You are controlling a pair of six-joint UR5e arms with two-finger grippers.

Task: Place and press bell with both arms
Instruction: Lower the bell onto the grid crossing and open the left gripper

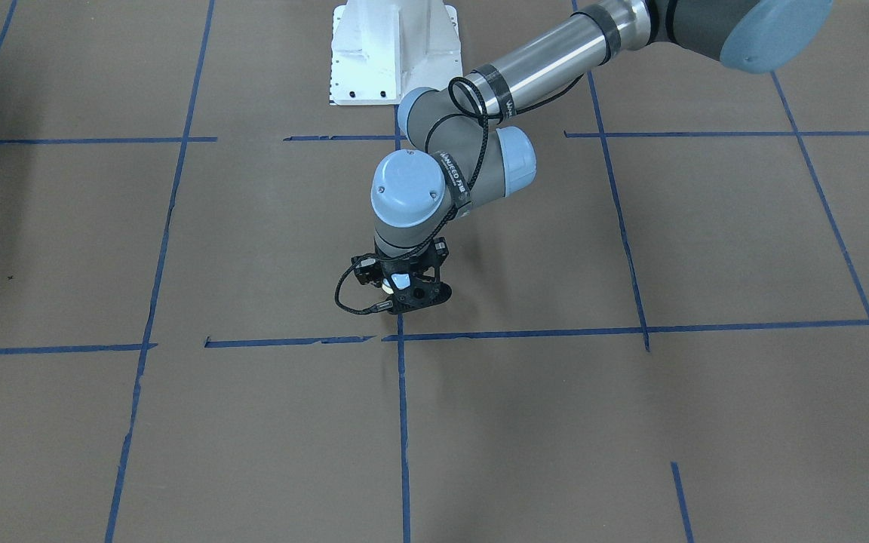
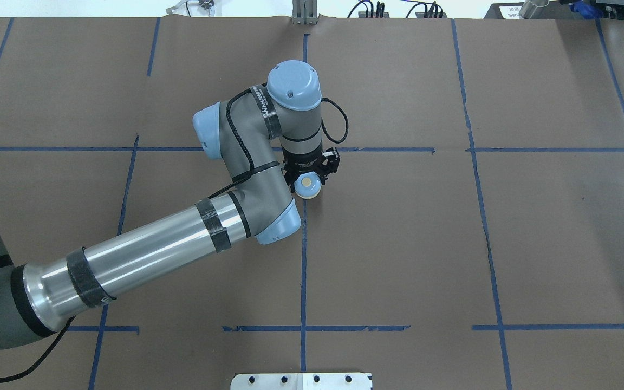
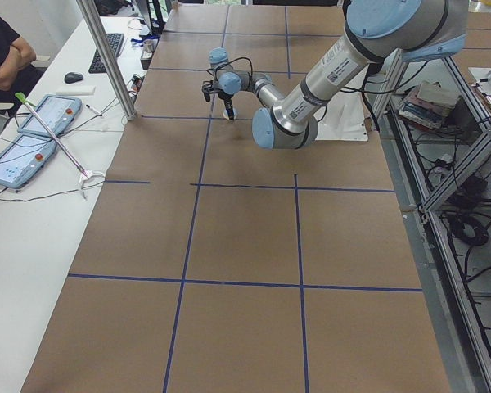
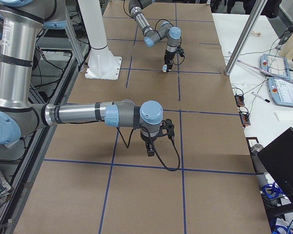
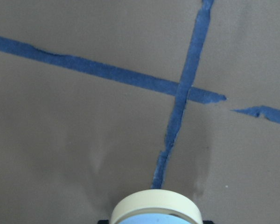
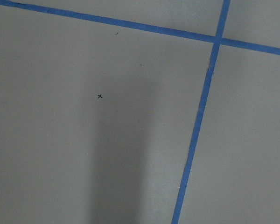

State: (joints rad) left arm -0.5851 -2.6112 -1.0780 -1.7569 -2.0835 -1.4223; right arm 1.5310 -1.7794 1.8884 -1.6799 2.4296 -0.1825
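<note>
- The left hand [image 2: 310, 173] points straight down near the middle of the tabletop [image 2: 453, 244]. It pinches the bell [image 2: 307, 186] between its fingers. The overhead view shows light blue and cream just under the black fingertips.
- The bell sits over the centre line of blue tape [image 5: 170, 135], just on the robot's side of a tape crossing [image 5: 184, 91]. In the left wrist view its cream rim fills the bottom edge, with the crossing ahead of it.
- The bell is very low. Whether its base already rests on the tabletop or hangs just above it, I cannot tell from any view.
- The right hand [image 4: 150, 148] hangs fingers-down above the tabletop, well apart from the bell and toward the robot's right end.
- Only the side camera shows the right hand, and its fingers are spread.
- The right wrist view shows only brown tabletop, tape lines and a small x mark [image 6: 100, 96].
- The carrying part of the task looks close to finished, with the bell brought to a central spot.
- The bell has not been released, so the placing is not complete.
- What is left, as I judge it:
  - set the bell down firmly and let the left hand go;
  - clear the left hand from above the bell;
  - make the press on top.
- If the right arm [image 4: 78, 113] is to make that press, it has most of its reach yet to cover.
</note>
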